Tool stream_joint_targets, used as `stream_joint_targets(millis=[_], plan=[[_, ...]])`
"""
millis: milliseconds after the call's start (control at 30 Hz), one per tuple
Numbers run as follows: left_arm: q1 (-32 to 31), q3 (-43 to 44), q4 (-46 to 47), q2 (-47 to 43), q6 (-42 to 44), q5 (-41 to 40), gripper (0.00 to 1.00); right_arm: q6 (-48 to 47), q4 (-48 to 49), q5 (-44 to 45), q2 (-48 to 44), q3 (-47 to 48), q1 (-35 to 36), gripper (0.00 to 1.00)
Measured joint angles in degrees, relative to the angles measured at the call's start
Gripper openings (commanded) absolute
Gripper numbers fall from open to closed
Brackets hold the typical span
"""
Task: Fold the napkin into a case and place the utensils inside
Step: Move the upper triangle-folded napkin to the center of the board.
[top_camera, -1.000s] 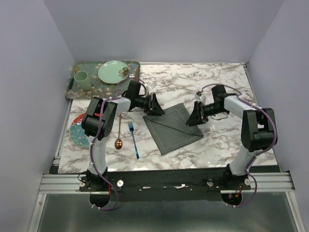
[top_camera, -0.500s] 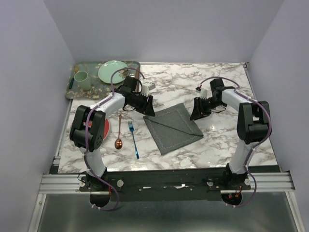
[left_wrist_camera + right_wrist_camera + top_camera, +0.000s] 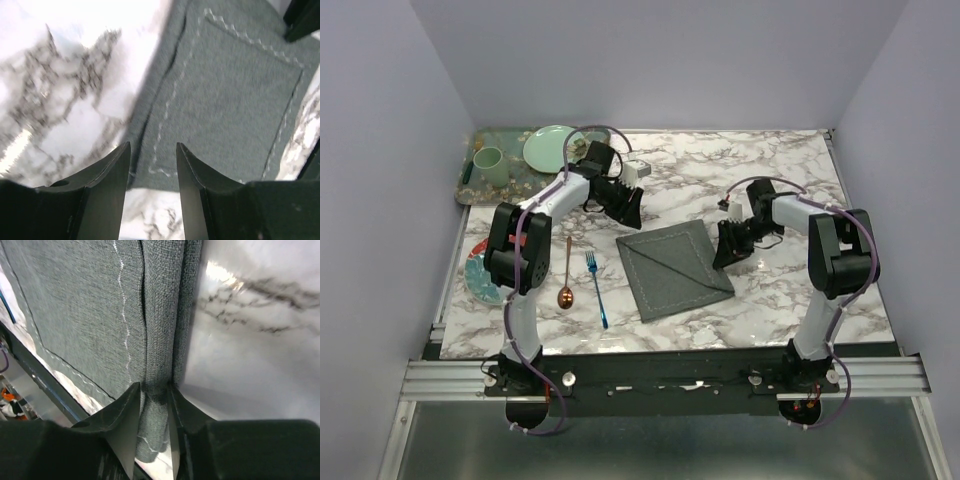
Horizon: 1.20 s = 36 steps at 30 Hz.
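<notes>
The dark grey napkin (image 3: 675,268) lies folded flat on the marble table, with a diagonal fold line across it. My right gripper (image 3: 728,245) is at its right edge, and in the right wrist view (image 3: 154,387) the jaws are shut on a thick rolled fold of the napkin (image 3: 75,305). My left gripper (image 3: 630,207) is open and empty, up-left of the napkin's far corner. In the left wrist view (image 3: 152,145) it hovers over the napkin's (image 3: 235,90) stitched corner. The blue fork (image 3: 597,288) and the copper spoon (image 3: 566,275) lie left of the napkin.
A patterned green tray (image 3: 470,187) at the far left holds a green plate (image 3: 556,148) and a green cup (image 3: 490,165). A blue and red plate (image 3: 478,278) sits at the left edge, partly under the left arm.
My left gripper has moved back and left, off the napkin's far corner. The napkin now lies flatter and a little nearer. My right gripper stays at its right edge.
</notes>
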Motion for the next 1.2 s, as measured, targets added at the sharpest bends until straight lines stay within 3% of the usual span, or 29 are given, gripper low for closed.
stream_joint_targets(millis=[200, 433, 667, 867, 933, 1200], plan=[[-0.6, 9.7, -1.7, 5.9, 3.0, 0.4, 0.51, 0.0, -0.7, -1.4, -1.5, -2.9, 1.1, 0.34], [-5.2, 14.8, -2.1, 12.3, 4.4, 2.3, 0.52, -0.6, -4.8, -4.0, -1.9, -3.4, 2.0, 0.52], [-9.4, 19.3, -1.0, 18.5, 3.8, 4.1, 0.49, -2.1, -11.0, -6.4, -4.7, -0.3, 1.4, 0.62], [-10.2, 23.2, -0.5, 21.3, 3.2, 5.2, 0.37, -3.2, -10.8, -6.7, -3.6, 10.8, -1.8, 0.77], [-10.4, 23.5, -0.4, 21.8, 3.2, 5.4, 0.29, -3.4, -9.7, -6.6, -1.7, 14.5, -2.4, 0.81], [-12.0, 23.5, 0.1, 22.4, 3.9, 6.8, 0.12, -3.6, -6.2, -6.4, 9.4, 22.8, -3.2, 0.86]])
